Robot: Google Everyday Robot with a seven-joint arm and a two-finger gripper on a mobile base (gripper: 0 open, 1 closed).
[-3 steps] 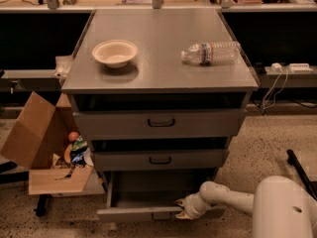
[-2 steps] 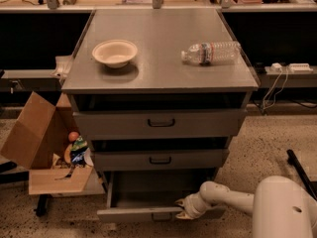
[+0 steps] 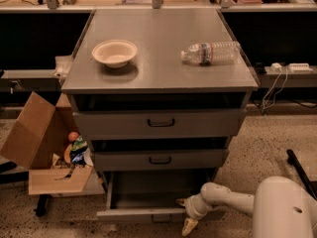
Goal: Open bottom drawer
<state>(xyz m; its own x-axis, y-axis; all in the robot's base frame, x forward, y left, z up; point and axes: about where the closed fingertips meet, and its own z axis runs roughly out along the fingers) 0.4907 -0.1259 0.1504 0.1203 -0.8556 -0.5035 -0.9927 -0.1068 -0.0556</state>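
Dim warm light from above; end effector [image 3: 190,224] pale, bottom centre.

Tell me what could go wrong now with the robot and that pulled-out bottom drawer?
The gripper sits at the front edge of the bottom drawer, off to the right of its handle, so a pull might slip off or drag the drawer crooked. The water bottle lies on its side on the cabinet top; a hard jerk could roll it. The open drawer sticks out low, near the robot's body, which might bump it.
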